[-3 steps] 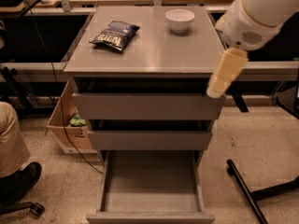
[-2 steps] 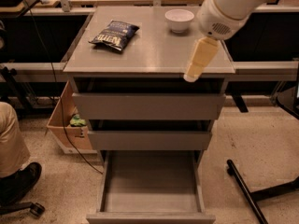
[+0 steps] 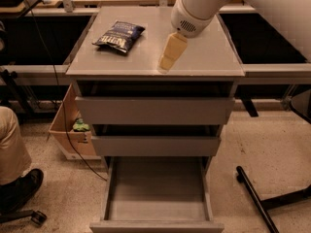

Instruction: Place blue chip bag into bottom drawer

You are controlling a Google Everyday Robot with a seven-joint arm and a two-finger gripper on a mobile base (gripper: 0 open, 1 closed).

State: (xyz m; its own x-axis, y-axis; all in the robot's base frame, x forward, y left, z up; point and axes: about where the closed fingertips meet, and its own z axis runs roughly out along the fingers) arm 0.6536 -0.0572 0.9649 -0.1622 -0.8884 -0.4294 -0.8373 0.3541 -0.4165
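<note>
The blue chip bag [image 3: 119,36] lies flat on the grey top of the cabinet [image 3: 204,62], in its rear left part, with the pale lettering facing up. The gripper [image 3: 168,58] hangs over the middle of the same top, to the right of the bag and apart from it, pointing down and a little to the left; if it is apart or together I cannot tell. It sits at the end of a thick white arm [image 3: 194,8] that enters from the upper right. Under the two upper drawers [image 3: 155,110], the bottom drawer [image 3: 158,193] is pulled far out and shows a bare grey tray. Left of the cabinet stands a cardboard box [image 3: 65,135] on the speckled floor [image 3: 262,144], and a person's tan trouser leg [image 3: 10,147] with a black shoe [image 3: 19,191] is at the left edge. A black chair base [image 3: 262,205] lies at the right.
</note>
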